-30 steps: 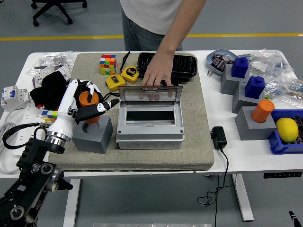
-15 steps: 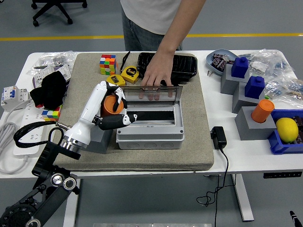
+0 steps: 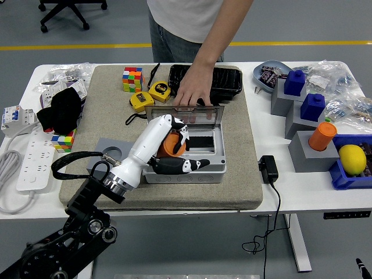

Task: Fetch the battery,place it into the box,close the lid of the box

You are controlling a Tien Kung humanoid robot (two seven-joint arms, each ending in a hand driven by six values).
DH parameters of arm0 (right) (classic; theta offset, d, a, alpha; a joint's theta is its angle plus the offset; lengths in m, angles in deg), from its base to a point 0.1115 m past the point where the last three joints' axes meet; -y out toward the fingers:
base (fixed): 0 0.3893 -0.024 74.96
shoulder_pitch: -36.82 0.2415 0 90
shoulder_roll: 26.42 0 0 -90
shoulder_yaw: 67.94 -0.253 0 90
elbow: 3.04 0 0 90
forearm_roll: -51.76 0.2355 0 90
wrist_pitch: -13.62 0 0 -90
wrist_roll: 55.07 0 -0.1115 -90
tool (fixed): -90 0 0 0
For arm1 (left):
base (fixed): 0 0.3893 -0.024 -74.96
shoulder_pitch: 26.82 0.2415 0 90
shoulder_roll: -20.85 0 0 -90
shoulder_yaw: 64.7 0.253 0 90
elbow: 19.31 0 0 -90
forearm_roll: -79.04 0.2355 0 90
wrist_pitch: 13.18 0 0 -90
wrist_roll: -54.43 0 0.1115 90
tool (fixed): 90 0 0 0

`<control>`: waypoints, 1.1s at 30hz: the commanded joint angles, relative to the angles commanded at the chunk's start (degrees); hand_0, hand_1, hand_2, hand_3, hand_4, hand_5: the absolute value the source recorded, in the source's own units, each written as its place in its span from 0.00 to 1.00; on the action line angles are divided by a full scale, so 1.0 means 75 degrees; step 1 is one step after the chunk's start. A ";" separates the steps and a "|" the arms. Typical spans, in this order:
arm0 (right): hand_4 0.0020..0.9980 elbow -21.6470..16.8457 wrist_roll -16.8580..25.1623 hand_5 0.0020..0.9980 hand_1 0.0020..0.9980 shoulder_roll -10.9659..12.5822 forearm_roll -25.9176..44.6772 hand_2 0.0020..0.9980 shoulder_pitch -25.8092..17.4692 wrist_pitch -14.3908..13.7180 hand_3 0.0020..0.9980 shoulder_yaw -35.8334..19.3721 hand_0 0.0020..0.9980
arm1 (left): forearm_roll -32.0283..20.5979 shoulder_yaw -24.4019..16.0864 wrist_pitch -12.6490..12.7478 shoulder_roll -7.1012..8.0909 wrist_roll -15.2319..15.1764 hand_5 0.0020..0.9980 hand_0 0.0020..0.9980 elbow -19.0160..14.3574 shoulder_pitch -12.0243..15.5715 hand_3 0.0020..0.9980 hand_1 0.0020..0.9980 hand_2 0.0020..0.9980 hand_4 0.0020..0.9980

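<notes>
An orange cylindrical battery (image 3: pixel 170 145) is held in my left hand (image 3: pixel 174 153), whose white fingers are shut around it. The hand hangs over the left part of the open grey box (image 3: pixel 203 170) on the felt mat (image 3: pixel 238 186). The box's clear lid (image 3: pixel 200 114) stands upright at the back, and a person's hand (image 3: pixel 192 93) rests on its top edge. The grey holder block (image 3: pixel 110 152) to the left of the box has an empty round socket. My right hand is out of sight.
Behind the box lie a Rubik's cube (image 3: pixel 132 78), two yellow tape measures (image 3: pixel 141 101) and a black case (image 3: pixel 225 81). A power adapter (image 3: pixel 268 168) sits right of the mat. Grey blocks with blue and orange pieces (image 3: pixel 314 136) and a lemon (image 3: pixel 352 158) stand at the right.
My left hand lifted the orange battery out of the grey block and carried it right, from beside the box to over its opening. The person's hand stayed on the lid.
</notes>
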 joint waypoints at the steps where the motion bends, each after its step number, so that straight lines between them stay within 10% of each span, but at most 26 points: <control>1: 1.00 0.0000 0.0001 1.00 0.75 0.0002 -0.0003 0.74 0.0008 0.0001 0.80 0.0001 0.84 | -0.0037 0.0098 0.0019 -0.0015 -0.0015 0.13 0.03 0.0078 -0.0084 0.02 0.00 0.02 1.00; 33: 1.00 0.0000 -0.0033 1.00 0.75 0.0005 -0.0113 0.74 0.0065 0.0018 0.80 0.0012 0.84 | -0.0742 0.1099 0.0516 -0.0678 -0.0564 0.15 0.03 0.2864 -0.1887 0.01 0.00 0.02 1.00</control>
